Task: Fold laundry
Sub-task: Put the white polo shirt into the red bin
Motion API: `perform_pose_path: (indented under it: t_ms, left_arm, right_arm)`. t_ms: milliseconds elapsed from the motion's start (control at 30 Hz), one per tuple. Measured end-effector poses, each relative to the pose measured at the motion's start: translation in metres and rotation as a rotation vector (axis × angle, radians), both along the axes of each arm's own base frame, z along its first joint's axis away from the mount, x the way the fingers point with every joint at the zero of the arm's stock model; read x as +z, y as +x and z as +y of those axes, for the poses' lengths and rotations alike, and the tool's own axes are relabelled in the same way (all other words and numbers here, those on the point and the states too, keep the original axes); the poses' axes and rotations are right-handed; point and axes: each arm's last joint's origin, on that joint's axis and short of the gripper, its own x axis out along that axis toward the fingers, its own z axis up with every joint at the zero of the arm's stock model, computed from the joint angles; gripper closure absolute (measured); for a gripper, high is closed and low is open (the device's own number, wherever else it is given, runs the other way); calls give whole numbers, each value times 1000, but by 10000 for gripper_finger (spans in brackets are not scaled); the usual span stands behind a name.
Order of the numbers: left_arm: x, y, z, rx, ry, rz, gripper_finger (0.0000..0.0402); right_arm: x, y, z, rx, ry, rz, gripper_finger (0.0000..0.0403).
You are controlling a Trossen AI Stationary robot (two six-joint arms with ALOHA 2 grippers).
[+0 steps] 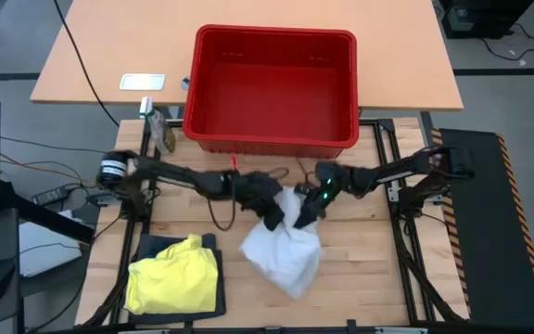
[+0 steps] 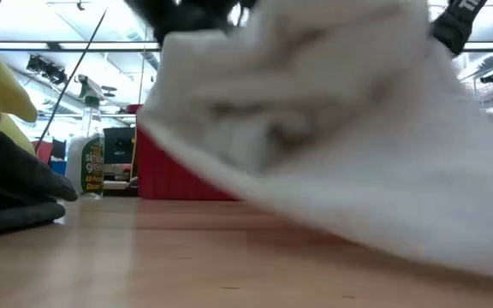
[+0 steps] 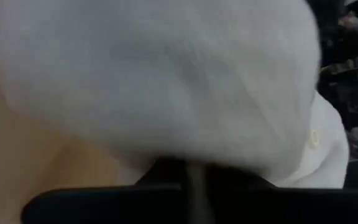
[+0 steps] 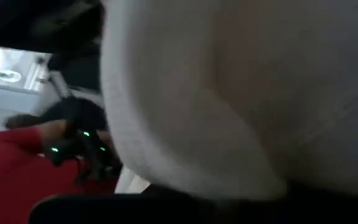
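Observation:
A white garment (image 1: 284, 250) is bunched at the table's middle, near the front edge, and it fills both wrist views (image 3: 166, 81) (image 4: 241, 93). My left gripper (image 1: 272, 218) is at its far left part and my right gripper (image 1: 305, 217) at its far right part, each shut on the cloth. In the low view the white garment (image 2: 315, 128) is raised, its lower edge slanting down toward the table. A yellow garment (image 1: 170, 276) lies on a dark grey one (image 1: 213, 278) at the near left corner. Blue and navy garments are out of view. My left gripper holds the white garment by its far left edge (image 1: 279, 225), coming from above and slanting from the table's left. The cloth hides the fingers in the wrist view. The cloth hangs below the gripper, slack, and its near part (image 1: 290, 274) hangs clear of the table. My right gripper holds the white garment by its far right edge (image 1: 297, 225), slanting down from the table's right. The cloth covers the place of contact in the wrist view. The garment droops below the fingers, bunched, and its near end is off the table.
A red plastic basket (image 1: 272, 139) stands just beyond the grippers on the far side of the wooden table. A spray bottle (image 2: 91, 162) stands at the far left beside it. Bare wood (image 1: 369, 269) shows to the right of the white garment.

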Motion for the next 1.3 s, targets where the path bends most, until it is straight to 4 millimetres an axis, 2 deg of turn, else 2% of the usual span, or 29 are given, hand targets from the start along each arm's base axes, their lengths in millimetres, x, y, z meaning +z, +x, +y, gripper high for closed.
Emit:
perform_pose_path:
  t_ms: [167, 300, 433, 533, 667, 733, 800, 900, 1000, 1167, 1233, 1300]
  left_arm:
    - [64, -17, 31, 30, 129, -5, 380]
    - [110, -25, 68, 71, 245, -62, 381]
    - [151, -38, 118, 176, 381, -92, 381]
    - [175, -56, 161, 285, 494, -121, 382]
    - [193, -89, 216, 430, 597, -146, 382]
    - [189, -100, 243, 478, 625, -141, 382]
    - [176, -105, 269, 499, 628, -122, 382]
    - [146, -100, 307, 521, 638, -86, 382]
    - [107, -92, 341, 533, 625, -32, 382]
    - [41, -88, 380, 542, 537, 76, 375]
    - [20, -88, 388, 522, 490, 100, 360]
    - [6, -89, 394, 493, 452, 107, 340]
  right_arm:
    - [52, -8, -32, -128, 10, -149, 380]
    - [93, -12, -69, -242, -19, -247, 380]
    - [129, -13, -112, -401, -133, -302, 380]
    - [148, -12, -149, -552, -230, -319, 380]
    - [164, -10, -204, -735, -325, -333, 380]
    - [163, -8, -232, -815, -343, -316, 380]
    - [156, -3, -259, -857, -337, -282, 380]
    - [135, 8, -292, -887, -316, -204, 380]
    - [106, 17, -319, -919, -301, -99, 380]
    - [59, 18, -353, -1012, -271, 121, 380]
    - [44, 15, -361, -1014, -246, 186, 378]
    - [34, 12, -366, -994, -228, 219, 353]
